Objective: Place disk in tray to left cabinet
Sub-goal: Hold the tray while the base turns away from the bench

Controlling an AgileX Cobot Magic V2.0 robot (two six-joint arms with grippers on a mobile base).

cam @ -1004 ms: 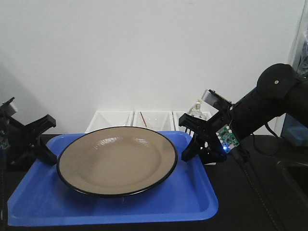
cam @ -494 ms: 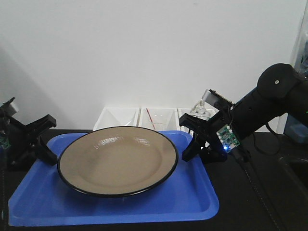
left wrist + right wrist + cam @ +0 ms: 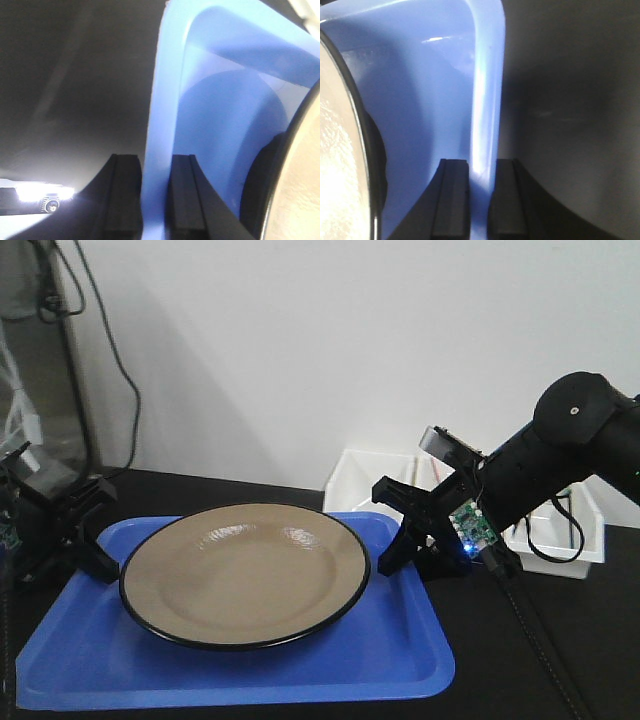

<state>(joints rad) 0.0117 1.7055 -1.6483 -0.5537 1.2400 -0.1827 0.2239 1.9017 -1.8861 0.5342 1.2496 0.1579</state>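
Evidently both tools are clamped on the same load. In the left wrist view the left gripper has its two black fingers pressed on either side of the thin raised rim of the tray. The right wrist view shows the mirror case, the right gripper pinching the opposite rim. Holding the two short ends probably keeps the tray level, so that its load does not slide.

In the front view the left gripper sits at the left edge of the frame and the right gripper right of centre, with the tray spanning the gap between them. The disk lies flat in the middle of the tray. Its black edge comes close to both pairs of fingers but is gripped by neither. Whether the tray is off the black table I cannot tell.

Behind the right gripper stands a white bin, and a second white bin holding cables sits at the right of the frame, both near the tray's far right corner. At the upper left a grey panel with a dangling black cable stands close behind the left gripper. Whether it belongs to the left cabinet is unclear, and no shelf shows. That cable and the bins look like the things most likely to snag a sideways carry.
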